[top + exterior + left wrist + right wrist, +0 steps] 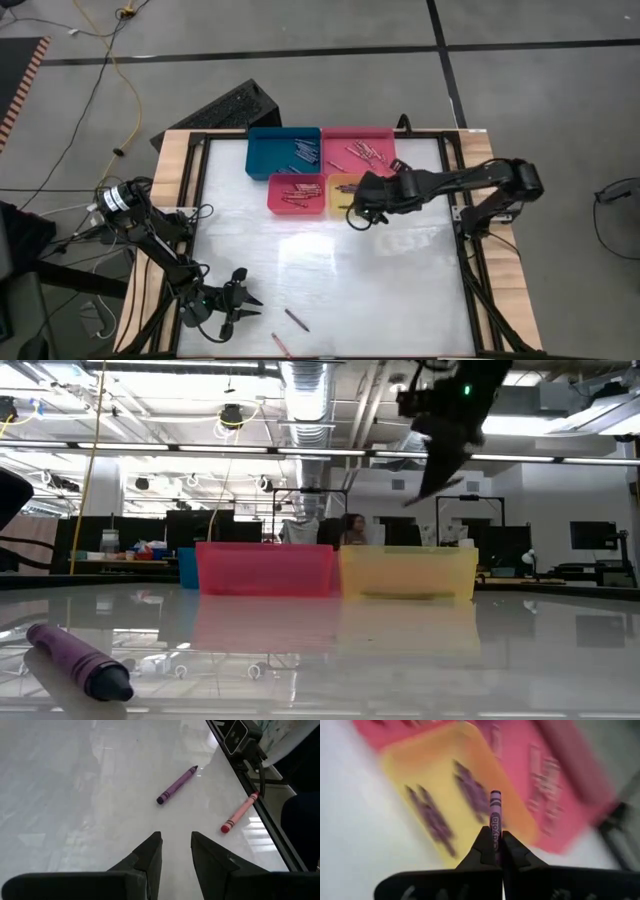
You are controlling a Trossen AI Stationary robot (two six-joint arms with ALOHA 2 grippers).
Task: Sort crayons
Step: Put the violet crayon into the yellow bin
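My right gripper (353,214) hangs over the right edge of the yellow tray (343,186) and is shut on a purple crayon (495,812). The yellow tray holds several purple crayons (432,817). My left gripper (243,301) is open and empty, low over the table's near left part. A purple crayon (176,785) and a pink-red crayon (240,812) lie flat on the table ahead of it. They also show in the high view, the purple crayon (296,319) and the pink-red crayon (280,344). My right gripper pinches the purple crayon between its two fingertips on the crayon's front part. The crayon runs along the fingers and sticks out past their tips. It is lifted clear, above the yellow tray (425,775).
A blue tray (262,160), a pink tray (340,138) and a red tray (278,202), each with crayons, stand beside the yellow one at the table's far middle. In the low view the red tray (265,568) and yellow tray (408,572) stand side by side. The table has a raised dark frame (470,250).
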